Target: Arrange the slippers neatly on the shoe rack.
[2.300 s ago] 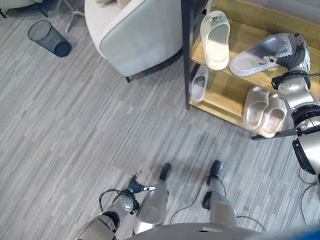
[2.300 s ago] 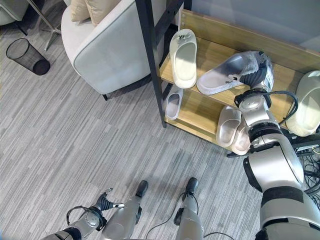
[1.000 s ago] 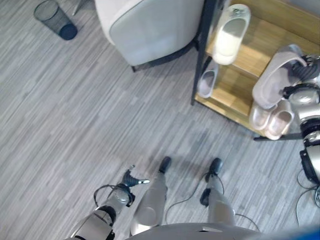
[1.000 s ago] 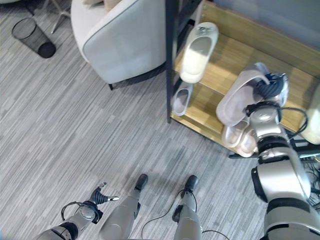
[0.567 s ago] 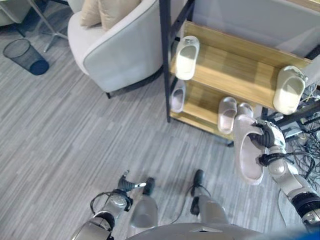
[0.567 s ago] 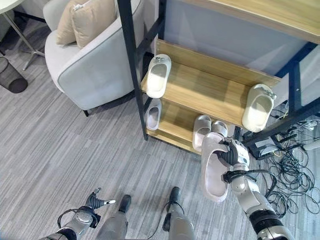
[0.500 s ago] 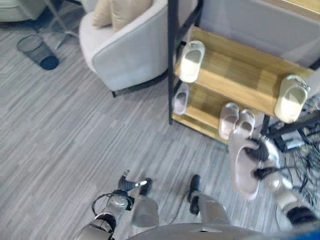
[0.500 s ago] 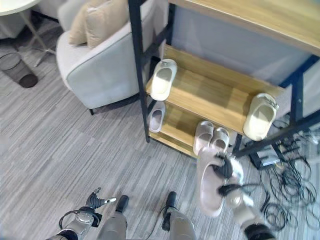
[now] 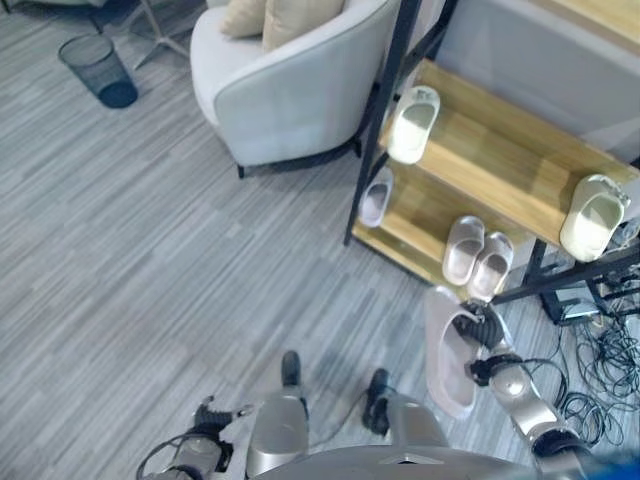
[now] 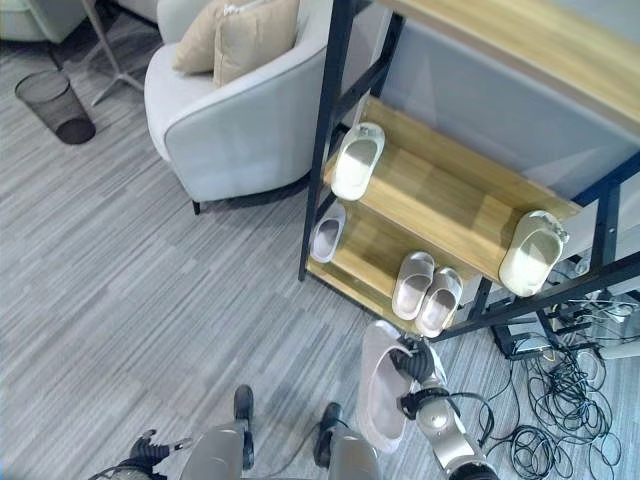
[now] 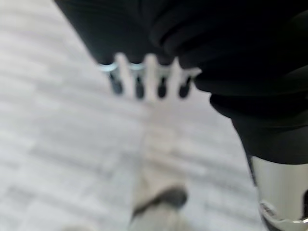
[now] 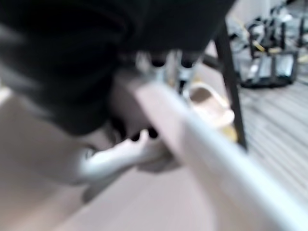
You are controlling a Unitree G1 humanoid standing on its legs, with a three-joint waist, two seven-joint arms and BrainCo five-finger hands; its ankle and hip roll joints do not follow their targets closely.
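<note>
While the pale pink foam slipper [image 10: 381, 398] hangs off the floor in front of the wooden shoe rack with a black metal frame [image 10: 455, 205], the right hand [image 10: 416, 368] has its fingers curled over the slipper's upper edge near one end, so most of the sole dangles unsupported. That off-centre hold is the main risk, I judge: the slipper could twist or slide out as it is swung toward a shelf. It could also knock the pair of pale pink slippers [image 10: 427, 286] on the lower shelf just beyond it, or catch the black frame post. The left hand [image 11: 147, 84] hangs low over the grey striped floor [image 9: 150, 250], fingers relaxed and holding nothing.
</note>
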